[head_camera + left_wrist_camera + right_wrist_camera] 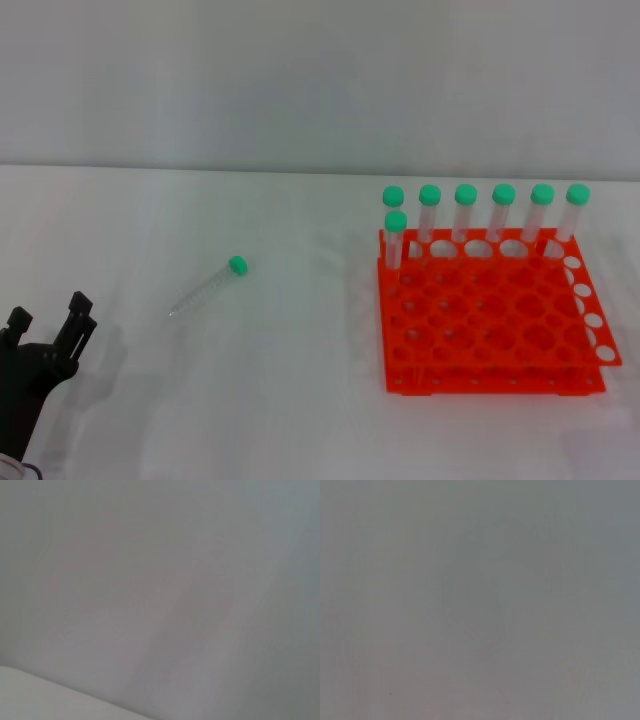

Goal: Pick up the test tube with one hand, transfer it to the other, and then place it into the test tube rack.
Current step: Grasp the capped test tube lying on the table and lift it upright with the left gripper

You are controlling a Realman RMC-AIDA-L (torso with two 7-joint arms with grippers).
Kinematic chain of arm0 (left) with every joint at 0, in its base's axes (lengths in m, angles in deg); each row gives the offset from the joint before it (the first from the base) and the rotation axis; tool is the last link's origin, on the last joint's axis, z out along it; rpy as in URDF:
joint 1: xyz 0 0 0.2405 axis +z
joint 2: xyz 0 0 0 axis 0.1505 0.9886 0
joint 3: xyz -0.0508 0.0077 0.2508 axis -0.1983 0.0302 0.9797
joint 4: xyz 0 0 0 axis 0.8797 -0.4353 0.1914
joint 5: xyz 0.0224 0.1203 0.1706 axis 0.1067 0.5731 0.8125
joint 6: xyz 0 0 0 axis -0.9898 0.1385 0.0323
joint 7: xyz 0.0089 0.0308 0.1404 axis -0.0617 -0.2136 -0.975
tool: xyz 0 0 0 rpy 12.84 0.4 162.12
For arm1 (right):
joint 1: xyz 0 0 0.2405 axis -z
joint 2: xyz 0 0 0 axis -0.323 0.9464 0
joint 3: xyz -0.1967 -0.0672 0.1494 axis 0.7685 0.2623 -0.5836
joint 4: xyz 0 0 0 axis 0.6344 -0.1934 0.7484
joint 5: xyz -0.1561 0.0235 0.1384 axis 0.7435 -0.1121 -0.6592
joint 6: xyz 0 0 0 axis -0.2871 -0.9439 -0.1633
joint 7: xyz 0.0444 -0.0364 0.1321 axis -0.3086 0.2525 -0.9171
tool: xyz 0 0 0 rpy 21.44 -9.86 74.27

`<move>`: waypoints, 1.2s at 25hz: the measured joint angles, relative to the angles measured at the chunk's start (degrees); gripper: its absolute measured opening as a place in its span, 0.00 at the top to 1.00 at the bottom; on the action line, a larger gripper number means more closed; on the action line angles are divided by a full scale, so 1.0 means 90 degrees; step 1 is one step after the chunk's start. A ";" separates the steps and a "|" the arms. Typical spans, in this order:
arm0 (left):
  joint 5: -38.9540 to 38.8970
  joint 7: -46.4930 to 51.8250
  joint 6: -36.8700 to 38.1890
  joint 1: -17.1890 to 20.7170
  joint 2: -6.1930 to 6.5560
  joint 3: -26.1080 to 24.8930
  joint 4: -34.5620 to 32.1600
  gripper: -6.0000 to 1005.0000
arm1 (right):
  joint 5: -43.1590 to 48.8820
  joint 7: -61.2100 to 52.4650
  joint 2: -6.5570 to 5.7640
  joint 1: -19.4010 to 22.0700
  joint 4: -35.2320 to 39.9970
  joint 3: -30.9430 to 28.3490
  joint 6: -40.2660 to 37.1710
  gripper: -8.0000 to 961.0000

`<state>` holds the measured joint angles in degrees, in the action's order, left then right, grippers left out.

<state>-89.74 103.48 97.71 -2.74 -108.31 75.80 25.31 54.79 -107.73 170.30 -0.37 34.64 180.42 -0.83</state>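
The white desk (300,400) carries two things directly. A test tube (208,288) lies on its side left of the middle, its green cap pointing toward the far side and its conical tip toward the near left. Well apart from it, on the right, stands the orange-red test tube rack (495,320), with seven green-capped tubes (465,212) upright in its far holes.

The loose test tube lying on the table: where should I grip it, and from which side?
Grip the test tube mid-barrel, from above, jaws closing across its width. It lies flat and diagonal, green cap pointing away toward the rack, tip nearer the left gripper, with clear table on both sides. Probably avoid the tapered tip, which may slip.
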 joint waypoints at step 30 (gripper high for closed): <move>0.0180 0.0013 0.0061 -0.0105 0.0029 0.0299 -0.0153 0.14 | 0.0000 0.0040 -0.0017 -0.0060 -0.0142 -0.0025 0.0114 0.09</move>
<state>-88.11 103.60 98.26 -3.69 -108.05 78.49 23.93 54.79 -107.37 170.15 -0.91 33.35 180.19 0.19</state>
